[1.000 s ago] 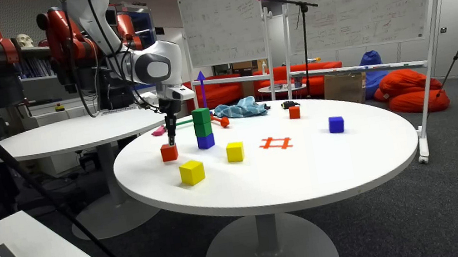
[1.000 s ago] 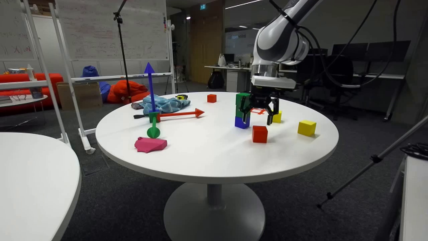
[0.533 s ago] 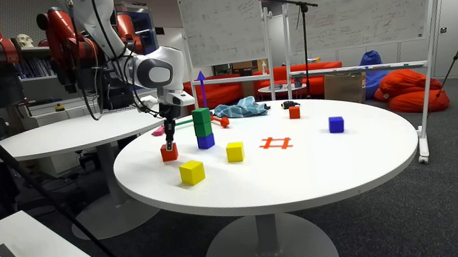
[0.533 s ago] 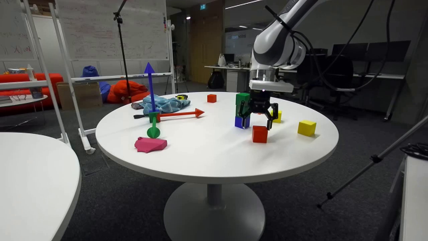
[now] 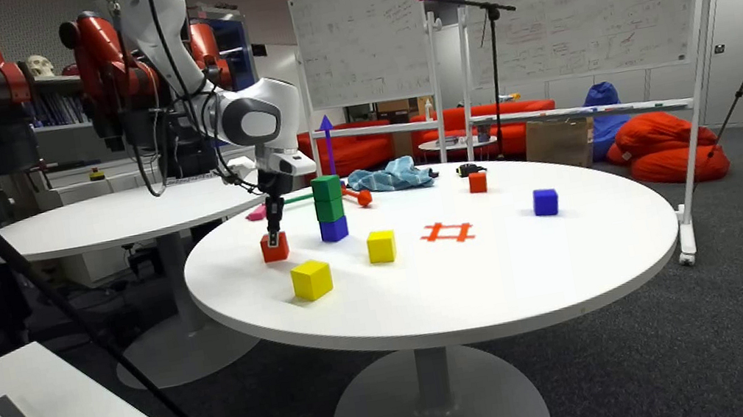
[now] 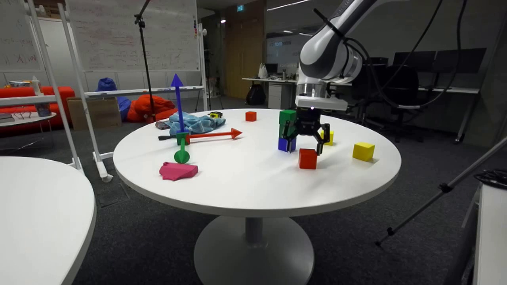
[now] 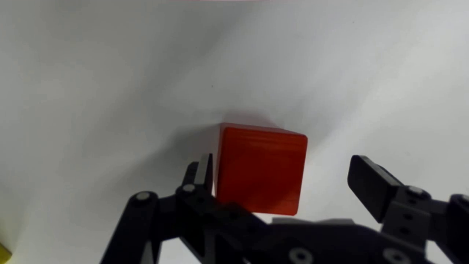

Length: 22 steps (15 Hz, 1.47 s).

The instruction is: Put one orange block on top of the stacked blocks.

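Observation:
An orange block point(image 5: 276, 252) lies on the round white table, also in an exterior view point(image 6: 307, 159) and large in the wrist view point(image 7: 262, 170). My gripper point(image 6: 304, 152) is open around the orange block, low over the table; in the wrist view the gripper point(image 7: 282, 172) has one finger close to the block's left side and a wide gap on the right. A second orange block point(image 5: 478, 183) lies farther off, also in an exterior view point(image 6: 250, 116). The stacked blocks point(image 5: 330, 207), blue below and two green above, stand beside the gripper, partly hidden by it in an exterior view point(image 6: 286, 130).
Two yellow cubes point(image 5: 312, 280) point(image 5: 381, 246) lie near the stack. A blue cube point(image 5: 546, 202) and a flat red-orange frame point(image 5: 448, 232) lie across the table. A blue cloth point(image 6: 198, 123), an arrow-axes model point(image 6: 182, 138) and a pink piece point(image 6: 178, 171) are on the table.
My gripper has come down toward the near orange block and shifted slightly to one side. It stays open. The blocks have not moved.

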Tool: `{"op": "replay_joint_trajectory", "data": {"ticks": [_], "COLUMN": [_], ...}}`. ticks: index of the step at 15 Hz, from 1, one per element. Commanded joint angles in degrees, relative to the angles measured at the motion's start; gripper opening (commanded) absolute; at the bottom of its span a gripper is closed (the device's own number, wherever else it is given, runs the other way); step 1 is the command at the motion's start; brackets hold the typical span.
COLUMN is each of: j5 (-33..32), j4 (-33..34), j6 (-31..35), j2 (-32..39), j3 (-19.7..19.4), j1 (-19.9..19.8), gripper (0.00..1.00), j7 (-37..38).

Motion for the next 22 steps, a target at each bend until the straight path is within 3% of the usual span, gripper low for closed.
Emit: {"op": "replay_joint_trajectory", "data": {"ticks": [1, 5, 7, 12, 13, 22], "j5": [1.60, 1.70, 1.74, 1.87, 1.86, 1.80], "j4": [0.16, -0.12, -0.22, -0.41, -0.38, -9.61], "j6": [-1.89, -1.72, -1.68, -1.67, -1.69, 5.61], "j2": [0.14, 0.14, 0.10, -0.13, -0.19, -8.42], "j3": [0.38, 0.38, 0.43, 0.42, 0.40, 0.16], "j1": [-1.00, -1.07, -1.15, -1.26, -1.25, -0.29], "gripper": [1.00, 1.00, 0.72, 0.33, 0.29, 0.29], "j7": [-1.35, -1.55, -1.78, -1.78, -1.73, -1.40]}}
